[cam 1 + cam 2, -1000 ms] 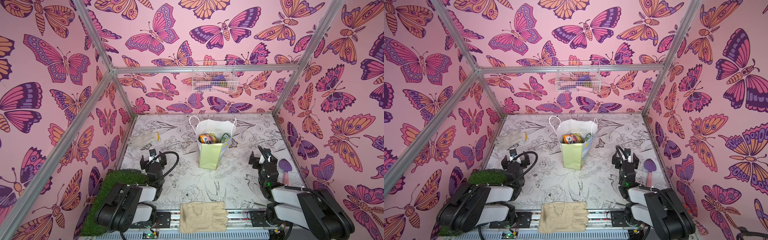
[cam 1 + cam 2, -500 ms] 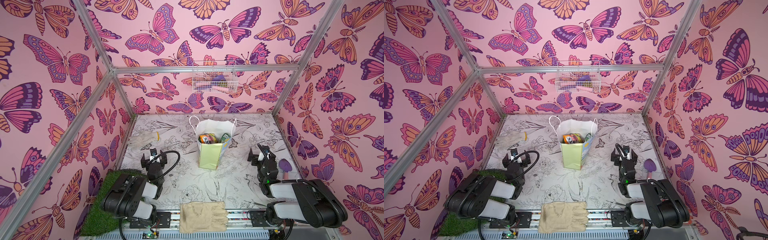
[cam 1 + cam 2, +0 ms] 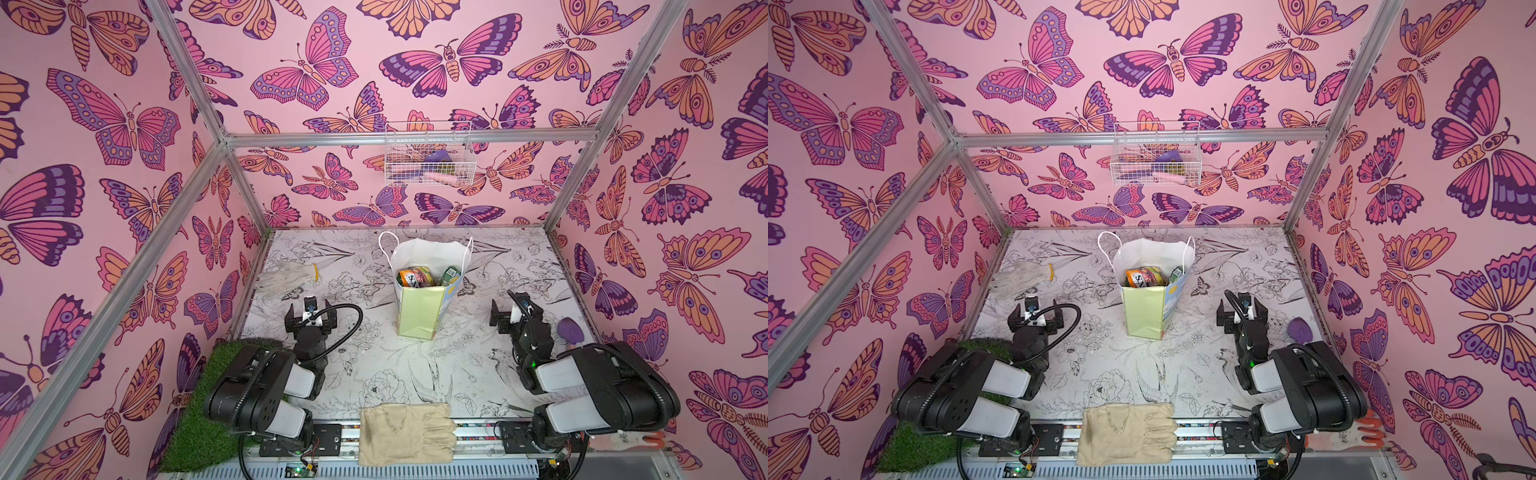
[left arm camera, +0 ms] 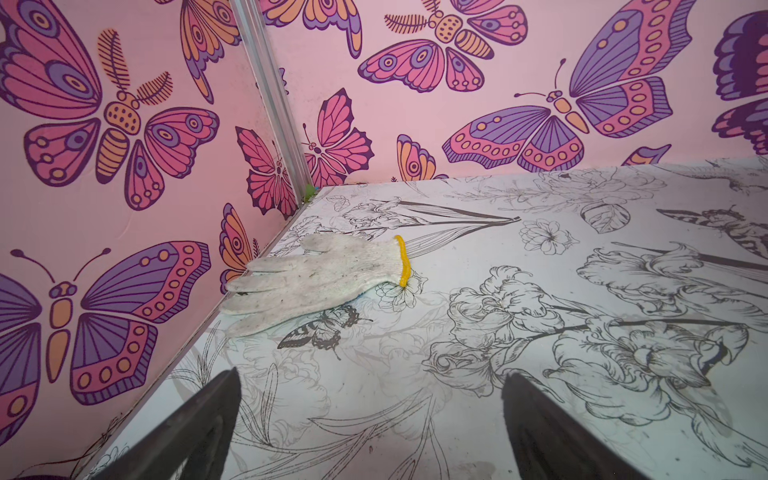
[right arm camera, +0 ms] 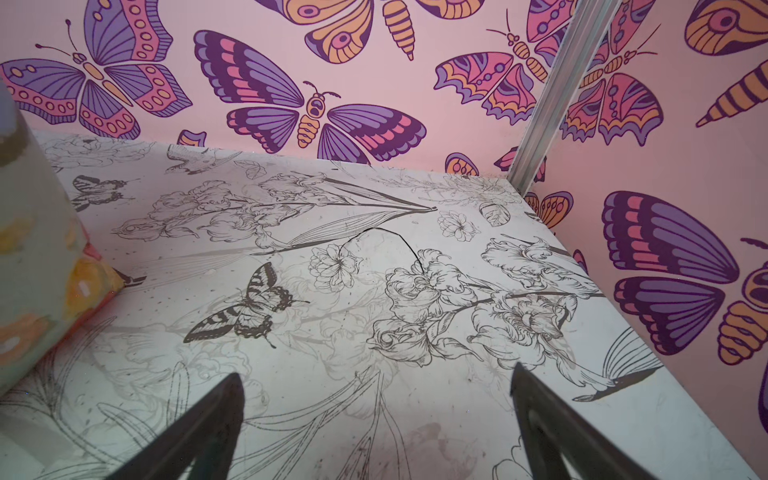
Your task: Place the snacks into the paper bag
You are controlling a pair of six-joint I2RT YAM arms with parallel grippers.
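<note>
Plainly, the left gripper stands spread wide and empty over bare tabletop, with a white knit glove ahead against the foot of the butterfly wall. The right gripper is likewise spread and holds nothing; open floral-print surface lies before it and the paper bag is close by. In both top views the paper bag stands upright mid-table between the arms, with the snacks inside. The packet lettering is too small to read.
</note>
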